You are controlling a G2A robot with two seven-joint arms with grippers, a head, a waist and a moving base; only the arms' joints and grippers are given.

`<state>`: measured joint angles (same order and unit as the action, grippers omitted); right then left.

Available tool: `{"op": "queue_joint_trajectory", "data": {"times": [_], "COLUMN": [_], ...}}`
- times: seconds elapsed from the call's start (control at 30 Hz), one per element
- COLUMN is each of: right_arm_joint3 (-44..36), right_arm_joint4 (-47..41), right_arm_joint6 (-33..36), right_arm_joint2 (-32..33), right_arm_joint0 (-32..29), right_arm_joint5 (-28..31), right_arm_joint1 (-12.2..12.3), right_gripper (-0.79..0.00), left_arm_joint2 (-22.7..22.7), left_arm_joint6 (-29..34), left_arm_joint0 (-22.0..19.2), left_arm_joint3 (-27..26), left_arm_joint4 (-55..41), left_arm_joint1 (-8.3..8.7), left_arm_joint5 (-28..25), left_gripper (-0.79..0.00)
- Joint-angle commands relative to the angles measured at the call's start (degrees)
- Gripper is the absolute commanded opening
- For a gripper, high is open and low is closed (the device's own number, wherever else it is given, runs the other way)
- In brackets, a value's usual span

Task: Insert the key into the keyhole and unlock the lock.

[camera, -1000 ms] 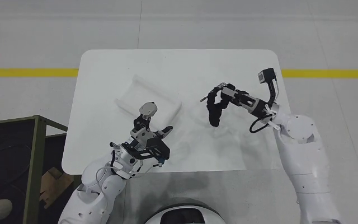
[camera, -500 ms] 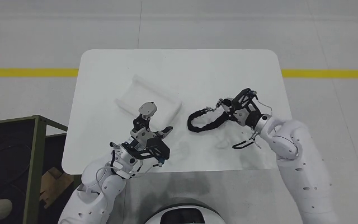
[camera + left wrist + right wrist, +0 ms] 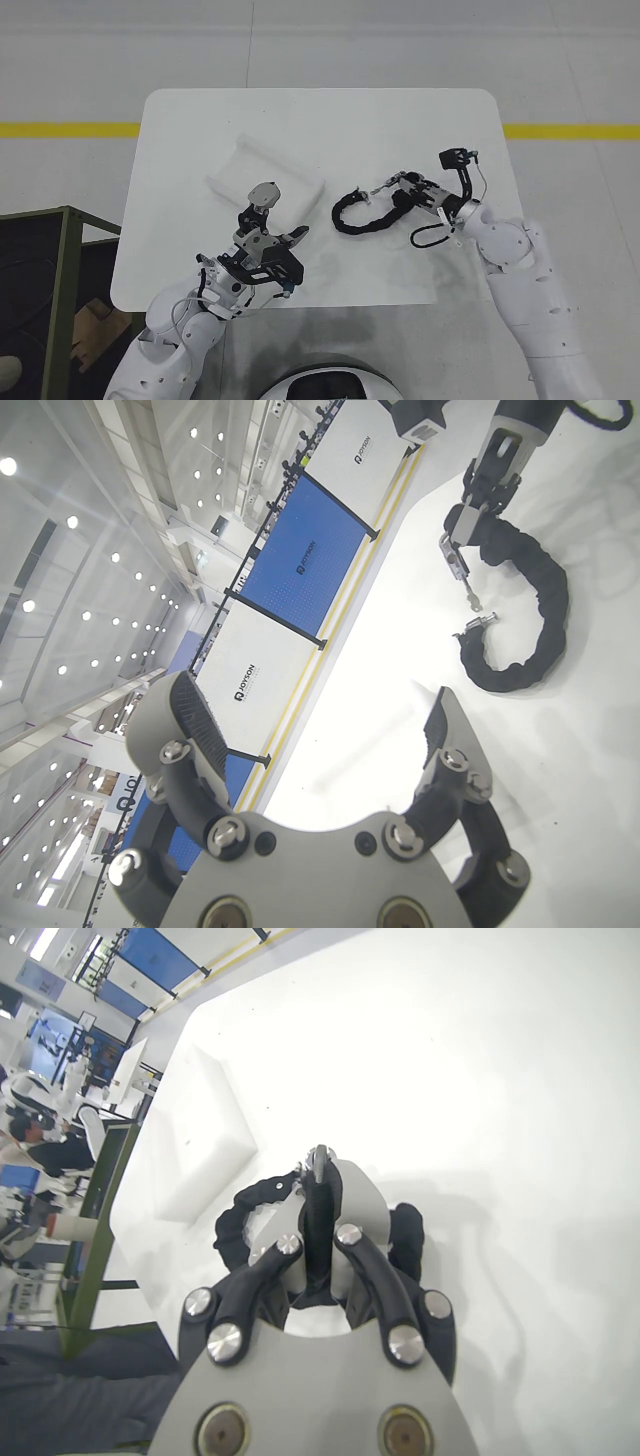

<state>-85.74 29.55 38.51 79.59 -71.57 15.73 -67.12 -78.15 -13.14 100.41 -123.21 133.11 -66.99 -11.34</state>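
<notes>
From above, a white table (image 3: 200, 130) carries a white foam tray (image 3: 250, 165) on its left half and a chain lock (image 3: 352, 226) in a black fabric sleeve towards the right. The lock lies on the tabletop in a hook-shaped curve. The right gripper (image 3: 405, 196) is at one end of that curve, pressed together on the lock's metal end. A thin key (image 3: 383, 187) sticks out from that end, just beside the sleeve's free tip. The left gripper (image 3: 283, 212) sits near the table's front edge, just beside the foam tray's near corner and apart from the lock, its two fingers spread wide with nothing between them. A dark green metal frame (image 3: 60, 260) stands off the table's left side. In the left wrist view, the left gripper (image 3: 320, 720) shows both ribbed pads far apart and bare. Beyond it the right gripper (image 3: 487, 500) pinches the silver lock body (image 3: 467, 522), and the key (image 3: 456, 562) and a small linked metal piece project from that body. Whether the key is seated in the keyhole cannot be told. The black sleeve of the chain lock (image 3: 550, 600) bends round on the table to a metal pin (image 3: 480, 621) at its free end, which lies near the key but apart from it. In the right wrist view, the right gripper (image 3: 320, 1183) is clamped tight on a narrow dark and metal piece of the lock. The sleeve bulges out on both sides (image 3: 235, 1218), and the foam tray (image 3: 200, 1148) lies on the table (image 3: 400, 1053) just past it.
</notes>
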Motion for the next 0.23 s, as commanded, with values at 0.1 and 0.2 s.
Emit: {"op": "queue_joint_trajectory", "data": {"times": [0.1, 0.2], "right_arm_joint3": [-0.41, -3.66], "right_arm_joint4": [9.04, 12.89], "right_arm_joint6": [-3.74, -8.99], "right_arm_joint2": [1.06, 2.7], "right_arm_joint0": [0.5, -1.07], "right_arm_joint5": [-1.0, -1.01], "right_arm_joint1": [0.59, 0.91], "right_gripper": [0.0, 0.0], "left_arm_joint2": [0.0, 0.0], "left_arm_joint6": [0.0, 0.0], "left_arm_joint0": [0.0, 0.0], "left_arm_joint3": [0.0, 0.0], "left_arm_joint4": [0.0, 0.0], "left_arm_joint1": [0.0, 0.0], "left_arm_joint5": [0.0, 0.0], "left_gripper": [0.0, 0.0]}}
